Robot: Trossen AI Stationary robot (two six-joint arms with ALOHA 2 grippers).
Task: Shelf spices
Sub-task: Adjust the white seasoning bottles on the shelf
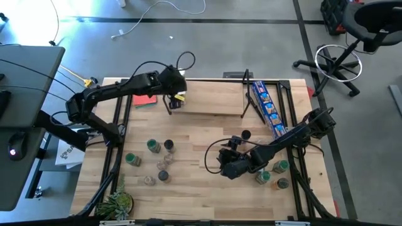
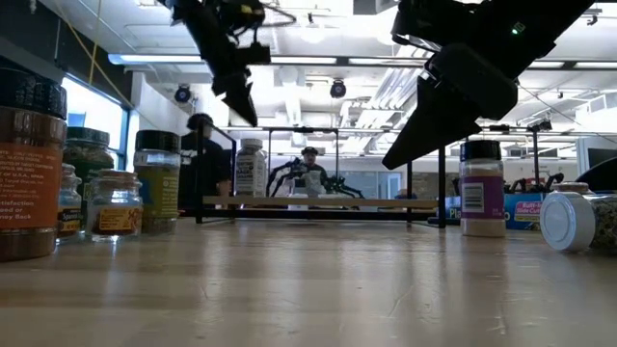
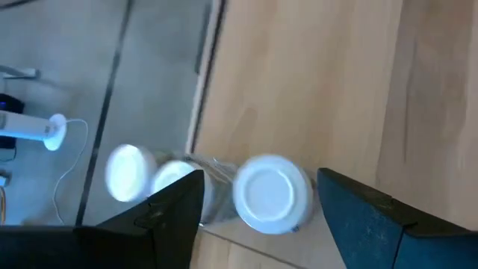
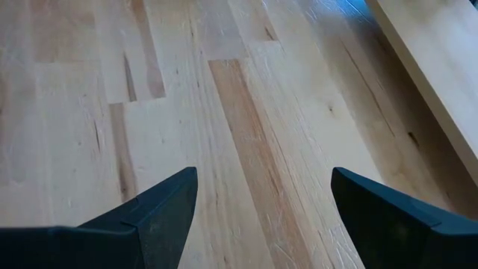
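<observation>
Left tool [image 3: 254,213] stood open astride a white-lidded spice jar [image 3: 270,193] on the shelf [image 1: 207,97], gripping nothing. Your right tool [image 4: 261,209] hovered open, empty. Jars looked light, rigid, slick; pinch the body.

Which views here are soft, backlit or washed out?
Low view: bright ceiling lights turn both arms into silhouettes, and the nearest jar at the edge is out of focus. Left wrist view: the white-lidded jar between the open fingers is blurred. High view: glare on the floor beyond the table. Right wrist view: the table evenly lit, grain clear.
</observation>
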